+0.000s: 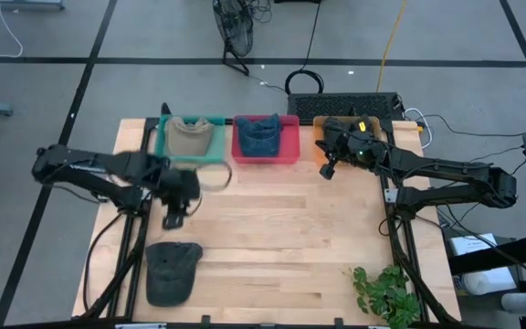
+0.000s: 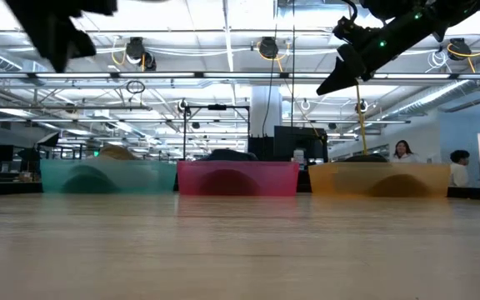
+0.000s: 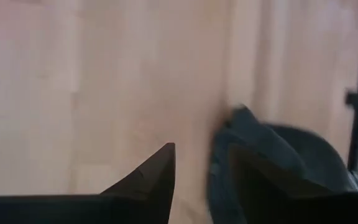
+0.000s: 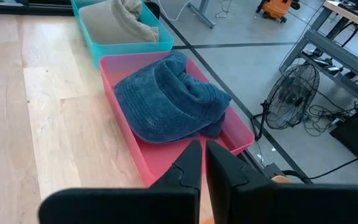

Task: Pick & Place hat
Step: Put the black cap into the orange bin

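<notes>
Dark hat [image 1: 173, 271] lies long axis front-to-back; left gripper [image 1: 173, 217] jaws spread above and behind it, right gripper [image 1: 329, 170] jaws pressed together.

Left pincer [image 1: 173, 219] open, raised off table; right pincer [image 1: 329, 171] shut, raised.

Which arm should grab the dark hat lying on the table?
Left. Its open end effector is moving above and behind the dark hat, while the right end effector is shut, across the table by the orange bin.
</notes>
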Controlling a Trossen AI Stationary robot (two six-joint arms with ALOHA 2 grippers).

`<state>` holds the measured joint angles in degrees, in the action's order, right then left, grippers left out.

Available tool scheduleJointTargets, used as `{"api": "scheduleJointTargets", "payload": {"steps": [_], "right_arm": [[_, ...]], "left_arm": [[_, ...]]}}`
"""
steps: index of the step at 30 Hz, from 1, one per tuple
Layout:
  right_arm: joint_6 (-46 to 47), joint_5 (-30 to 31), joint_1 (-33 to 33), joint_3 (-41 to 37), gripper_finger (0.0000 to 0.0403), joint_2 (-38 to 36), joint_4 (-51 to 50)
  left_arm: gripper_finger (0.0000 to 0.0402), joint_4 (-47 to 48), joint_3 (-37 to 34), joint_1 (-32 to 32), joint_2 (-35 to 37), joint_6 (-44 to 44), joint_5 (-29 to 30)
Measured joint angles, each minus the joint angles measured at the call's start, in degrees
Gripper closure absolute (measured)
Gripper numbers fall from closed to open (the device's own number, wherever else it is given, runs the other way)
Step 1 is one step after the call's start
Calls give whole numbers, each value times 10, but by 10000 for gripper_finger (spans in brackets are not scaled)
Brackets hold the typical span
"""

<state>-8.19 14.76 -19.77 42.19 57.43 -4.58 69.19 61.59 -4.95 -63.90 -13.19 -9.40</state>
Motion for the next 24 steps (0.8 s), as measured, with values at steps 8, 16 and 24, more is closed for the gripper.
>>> {"api": "scheduleJointTargets", "payload": {"steps": [8, 16, 24], "right_arm": [[0, 0, 0, 0, 403, 0, -5], [13, 0, 0, 0, 403, 0, -5], [15, -1, 0, 0, 403, 0, -5]], "left_arm": [[245, -5, -6, -204, -30, -230, -8], [245, -48, -6, -322, -144, -364, -32], [245, -70, -6, -355, -229, -399, -85]]}}
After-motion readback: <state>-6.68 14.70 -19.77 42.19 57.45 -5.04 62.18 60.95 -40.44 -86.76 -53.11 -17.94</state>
